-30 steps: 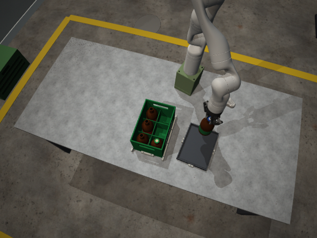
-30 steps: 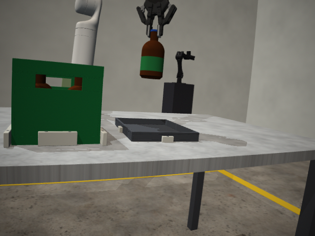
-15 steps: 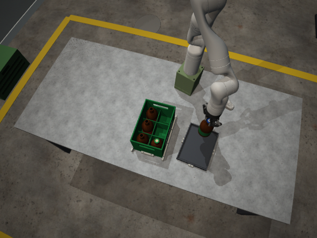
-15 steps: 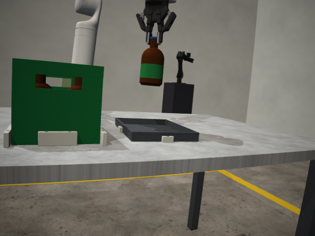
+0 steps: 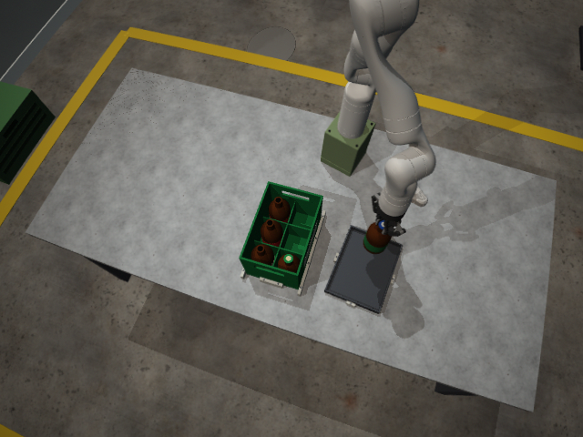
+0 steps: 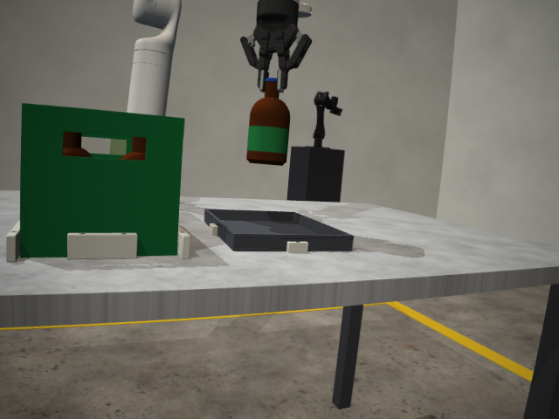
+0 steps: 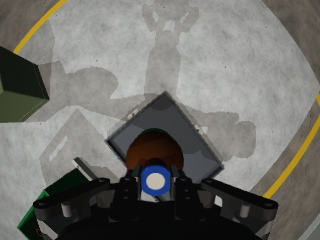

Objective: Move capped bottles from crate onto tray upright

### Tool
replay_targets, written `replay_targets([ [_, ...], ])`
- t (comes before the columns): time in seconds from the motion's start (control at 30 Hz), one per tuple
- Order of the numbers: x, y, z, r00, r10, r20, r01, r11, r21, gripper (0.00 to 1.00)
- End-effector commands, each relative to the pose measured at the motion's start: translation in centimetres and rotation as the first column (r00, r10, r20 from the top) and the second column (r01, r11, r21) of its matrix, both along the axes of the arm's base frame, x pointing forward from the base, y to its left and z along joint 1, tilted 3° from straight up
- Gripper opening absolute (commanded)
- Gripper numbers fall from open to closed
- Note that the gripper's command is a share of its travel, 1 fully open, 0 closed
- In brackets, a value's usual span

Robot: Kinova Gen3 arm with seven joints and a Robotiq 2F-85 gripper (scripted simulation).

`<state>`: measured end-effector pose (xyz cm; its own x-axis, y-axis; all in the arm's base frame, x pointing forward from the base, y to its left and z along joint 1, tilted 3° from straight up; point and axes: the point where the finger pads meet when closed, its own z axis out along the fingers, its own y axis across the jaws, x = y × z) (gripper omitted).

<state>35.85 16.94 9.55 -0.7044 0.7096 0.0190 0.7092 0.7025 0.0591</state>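
Observation:
My gripper is shut on the neck of a brown bottle with a green label and a blue cap. The bottle hangs upright, well above the far end of the dark tray. The green crate stands left of the tray. Its left column holds three open brown bottles. A capped bottle with a pale cap stands in the front right compartment. The other two right compartments look empty.
The arm's green pedestal stands behind the crate and tray. White stop blocks sit against the crate and the tray. A black stand with a small camera arm is beyond the table's far edge.

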Motion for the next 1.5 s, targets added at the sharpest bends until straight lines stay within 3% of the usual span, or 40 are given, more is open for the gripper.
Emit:
replay_targets([
  [0.0,-0.3,0.1,-0.7,1.0,0.005,-0.009,-0.005,1.0,-0.002,0.0],
  [1.47,-0.1,0.4,-7.2,1.0,0.002,-0.005,-0.002,1.0,-0.001,0.0],
])
